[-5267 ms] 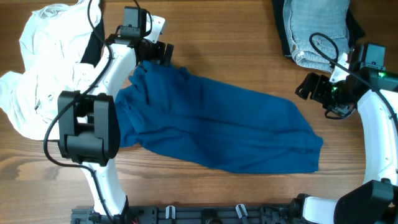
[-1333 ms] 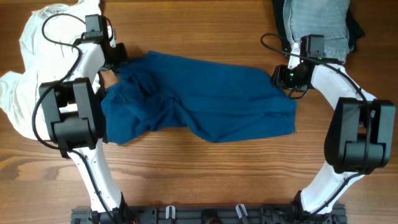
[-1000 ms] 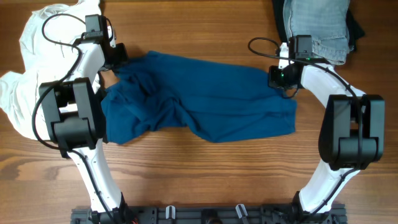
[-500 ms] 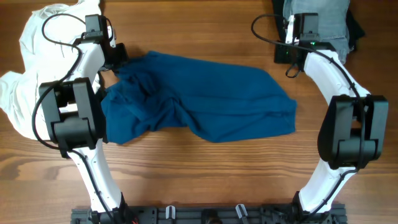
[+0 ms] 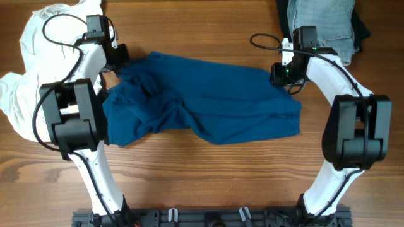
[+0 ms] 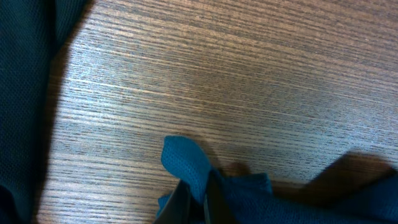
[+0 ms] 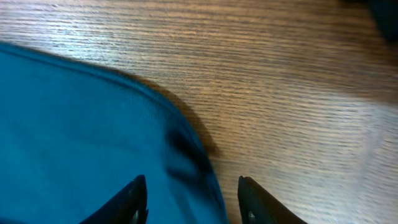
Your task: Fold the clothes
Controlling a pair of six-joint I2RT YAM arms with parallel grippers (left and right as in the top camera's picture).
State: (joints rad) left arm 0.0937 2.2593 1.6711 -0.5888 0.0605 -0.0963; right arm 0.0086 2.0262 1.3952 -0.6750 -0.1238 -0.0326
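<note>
- White garment (image 5: 28,82): heaped at the 9 to 10 o'clock edge of the counter (image 5: 202,189), beside the left arm. Nothing holds it.
- Left fingers (image 6: 213,202): clenched on a small peak of the dark-blue shirt (image 5: 214,101), at the shirt's 10 o'clock corner. The wrist view shows only a nub of cloth in the pinch.
- Dark-blue shirt: lies across the middle of the counter, long axis 9 to 3 o'clock. Its 9 o'clock half is bunched and creased, and it is flatter toward 3 o'clock. No fold made yet, by my reading.
- Right fingers (image 7: 134,200): released, standing apart over the shirt's 2 o'clock corner. The edge of the cloth runs between them and lies flat on the counter; nothing is grasped.
- Pale denim garment (image 5: 319,22): at the counter's 1 o'clock, just beyond the right wrist and apart from the shirt.
- Risk: the left pinch is shallow, so a pull toward 3 o'clock could drag the nub free.
- Risk: closing on flat cloth, the right fingers may skate over it or take only the top layer, so the corner sags when lifted.
- Risk: creases in the 9 o'clock half get folded in unless spread first.
- Risk: the right wrist and its cable sit near the denim and could snag it on a lift.
</note>
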